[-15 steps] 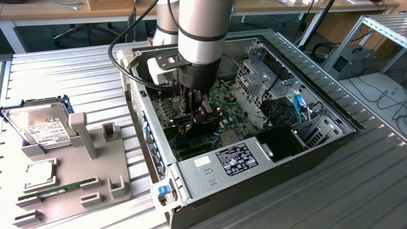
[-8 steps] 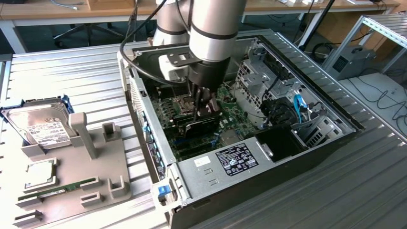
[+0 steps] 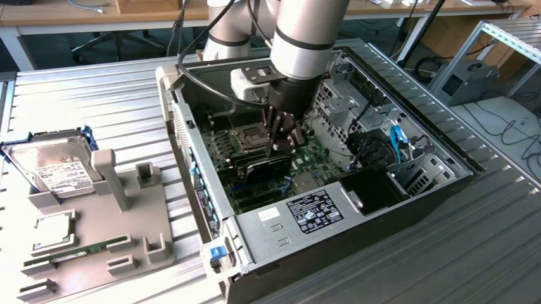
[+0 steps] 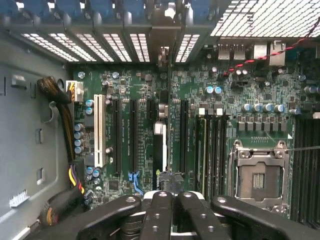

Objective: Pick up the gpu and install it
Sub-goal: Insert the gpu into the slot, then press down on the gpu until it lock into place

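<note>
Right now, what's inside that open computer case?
Inside the computer case sits a green circuit board with an empty processor socket, and a black card stands below the end effector. The card hides the slot beneath it.

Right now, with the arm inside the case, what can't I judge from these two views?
Exterior view: whether the gpu has its connector edge in a slot; the gripper and the card's own body hide it.
Wrist view: what the fingers touch; their own tips hide it.
Exterior view: the text on the hard drive label; too small.
</note>
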`<state>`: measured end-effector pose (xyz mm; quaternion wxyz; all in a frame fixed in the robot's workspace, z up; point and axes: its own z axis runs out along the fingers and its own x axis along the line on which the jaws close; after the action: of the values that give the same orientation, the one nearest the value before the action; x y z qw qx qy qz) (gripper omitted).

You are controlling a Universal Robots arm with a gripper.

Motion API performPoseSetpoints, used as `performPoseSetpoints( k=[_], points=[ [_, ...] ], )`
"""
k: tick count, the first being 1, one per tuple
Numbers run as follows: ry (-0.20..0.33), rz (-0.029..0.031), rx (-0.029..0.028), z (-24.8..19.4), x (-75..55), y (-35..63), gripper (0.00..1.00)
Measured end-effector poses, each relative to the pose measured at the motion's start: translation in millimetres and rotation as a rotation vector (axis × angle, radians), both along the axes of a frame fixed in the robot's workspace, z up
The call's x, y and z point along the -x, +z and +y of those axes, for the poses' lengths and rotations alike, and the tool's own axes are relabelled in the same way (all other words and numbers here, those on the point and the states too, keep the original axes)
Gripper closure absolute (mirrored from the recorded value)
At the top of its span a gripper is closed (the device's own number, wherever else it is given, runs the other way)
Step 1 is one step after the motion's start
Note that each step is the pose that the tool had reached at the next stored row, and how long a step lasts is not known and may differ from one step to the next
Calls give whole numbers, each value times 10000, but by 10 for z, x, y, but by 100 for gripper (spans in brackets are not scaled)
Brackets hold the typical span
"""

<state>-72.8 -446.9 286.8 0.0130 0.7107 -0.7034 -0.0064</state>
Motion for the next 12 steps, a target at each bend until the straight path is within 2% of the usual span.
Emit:
performPoseSetpoints(
  k=[8,12],
  points=[
    [0,1,2,1,0,-1,89],
    [0,1,1,1,79,-26,89]
  ],
)
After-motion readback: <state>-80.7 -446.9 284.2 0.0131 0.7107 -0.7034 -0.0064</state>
